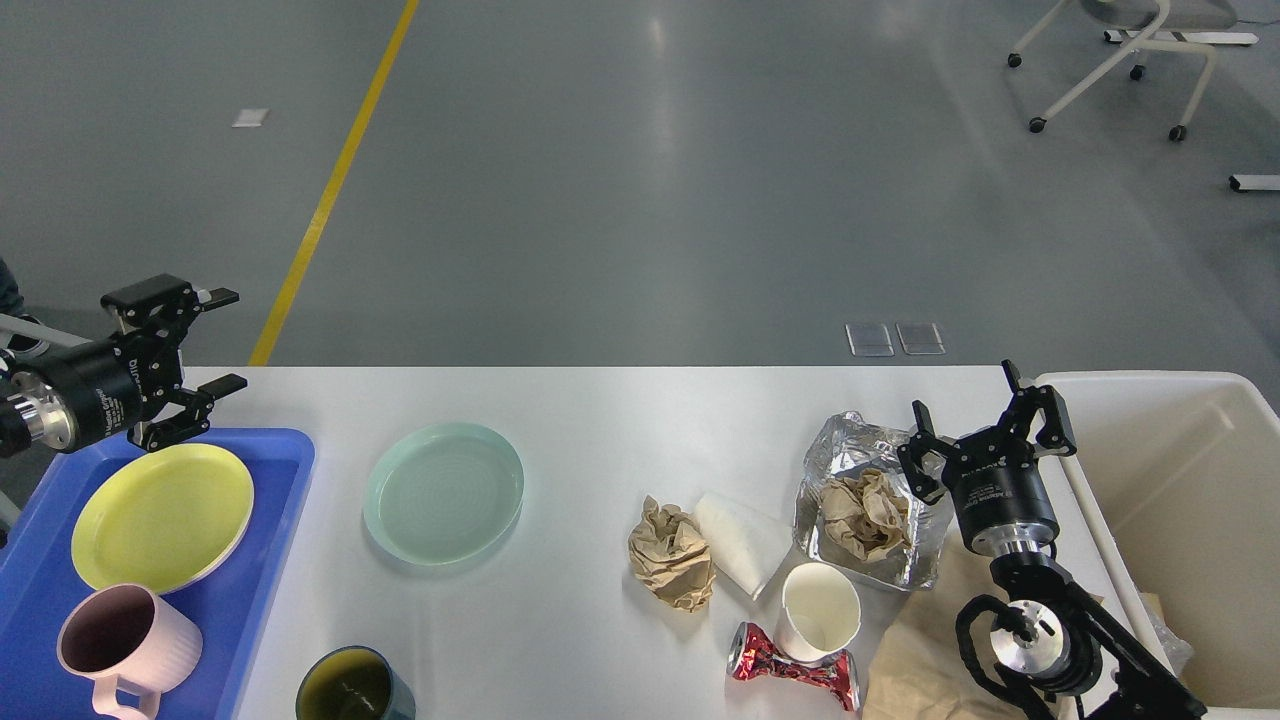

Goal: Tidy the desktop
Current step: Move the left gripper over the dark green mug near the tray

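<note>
Your desktop (600,420) fills the lower half of the head view, white, its far edge running across mid-frame against grey floor.

On it, left of centre: a pale green plate (443,493), empty, upright. At the near edge, a dark green cup (352,686), partly cut off by the frame.

Right of centre, the clutter: a crumpled brown paper ball (670,553), touching a white wrapper (735,543) just beside it. A foil container (870,510) holds a second brown wad (862,512). Nearer you, a white paper cup (820,612) stands upright, touching a crushed red can (792,668) lying on its side. A brown paper sheet (915,650) lies flat at the near right.

At the left end, a blue tray (270,560) carries a yellow plate (160,515) and a pink mug (118,640).

Off the right end, a cream bin (1180,500).

Your left gripper (226,340) hangs above the far left corner, turned sideways, fingers spread wide, holding nothing.

Your right gripper (965,410) stands just beside the foil container, fingers pointing away from you, parted wide, nothing between them.
</note>
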### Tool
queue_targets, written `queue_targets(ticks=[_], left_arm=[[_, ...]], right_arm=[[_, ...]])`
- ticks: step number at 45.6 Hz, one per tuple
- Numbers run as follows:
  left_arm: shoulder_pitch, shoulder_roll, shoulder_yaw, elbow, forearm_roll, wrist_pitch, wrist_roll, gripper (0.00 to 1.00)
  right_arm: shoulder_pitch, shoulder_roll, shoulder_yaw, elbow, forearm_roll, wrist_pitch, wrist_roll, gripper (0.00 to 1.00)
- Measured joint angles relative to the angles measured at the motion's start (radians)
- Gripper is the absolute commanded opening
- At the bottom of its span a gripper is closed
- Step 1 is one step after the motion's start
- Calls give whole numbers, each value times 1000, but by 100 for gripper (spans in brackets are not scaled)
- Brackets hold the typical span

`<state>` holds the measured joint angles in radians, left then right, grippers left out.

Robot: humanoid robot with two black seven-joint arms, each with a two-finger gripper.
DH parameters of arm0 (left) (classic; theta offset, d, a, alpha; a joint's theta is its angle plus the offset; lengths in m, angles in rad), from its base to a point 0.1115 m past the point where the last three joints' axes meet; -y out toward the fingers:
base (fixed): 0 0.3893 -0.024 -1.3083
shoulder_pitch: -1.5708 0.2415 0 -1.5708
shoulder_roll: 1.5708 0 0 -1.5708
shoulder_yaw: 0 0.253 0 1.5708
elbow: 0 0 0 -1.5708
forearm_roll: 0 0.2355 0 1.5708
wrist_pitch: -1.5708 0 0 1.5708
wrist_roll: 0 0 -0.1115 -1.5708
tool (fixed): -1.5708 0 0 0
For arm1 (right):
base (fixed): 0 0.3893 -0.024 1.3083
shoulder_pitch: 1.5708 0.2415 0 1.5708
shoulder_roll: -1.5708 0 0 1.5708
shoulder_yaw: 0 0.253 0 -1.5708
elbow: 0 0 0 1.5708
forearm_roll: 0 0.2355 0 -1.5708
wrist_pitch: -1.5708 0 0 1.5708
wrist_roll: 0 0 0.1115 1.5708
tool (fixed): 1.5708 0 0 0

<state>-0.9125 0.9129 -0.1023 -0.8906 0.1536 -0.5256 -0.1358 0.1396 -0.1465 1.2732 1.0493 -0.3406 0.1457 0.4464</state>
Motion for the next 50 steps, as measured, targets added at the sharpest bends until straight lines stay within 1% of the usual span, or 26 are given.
queue_targets(ticks=[4,7,10,12,14,18,22,24,28,33,38,43,50], left_arm=[[-199,3,273,-3,0,0,0,97],[-327,-8,471,-7,1,0,2,97],[-430,-33,647,-18,2,-2,4,97],[-552,-79,841,-41,3,-2,8,97],[-623,-103,942,-59,3,-1,8,97],[-810,-154,1176,-122,-2,-2,1,97],[-935,-222,1313,-181,-14,-5,-3,97],[-974,-260,1355,-207,-18,-16,-1,97],[-1044,-354,1426,-254,-22,-67,5,97],[-1122,-469,1471,-313,-27,-177,7,97],[-1250,-557,1488,-410,-35,-282,7,97],[-1404,-609,1501,-550,-86,-310,7,96],[-1611,-743,1546,-704,-210,-313,7,96]], right_arm=[[0,0,0,0,0,0,0,100],[0,-1,0,0,0,0,0,100],[0,-1,0,0,0,0,0,100],[0,-1,0,0,0,0,0,100],[0,-1,0,0,0,0,0,100],[0,-1,0,0,0,0,0,100],[0,-1,0,0,0,0,0,100],[0,-1,0,0,0,0,0,100],[0,-1,0,0,0,0,0,100],[0,-1,0,0,0,0,0,100],[0,-1,0,0,0,0,0,100],[0,-1,0,0,0,0,0,100],[0,-1,0,0,0,0,0,100]])
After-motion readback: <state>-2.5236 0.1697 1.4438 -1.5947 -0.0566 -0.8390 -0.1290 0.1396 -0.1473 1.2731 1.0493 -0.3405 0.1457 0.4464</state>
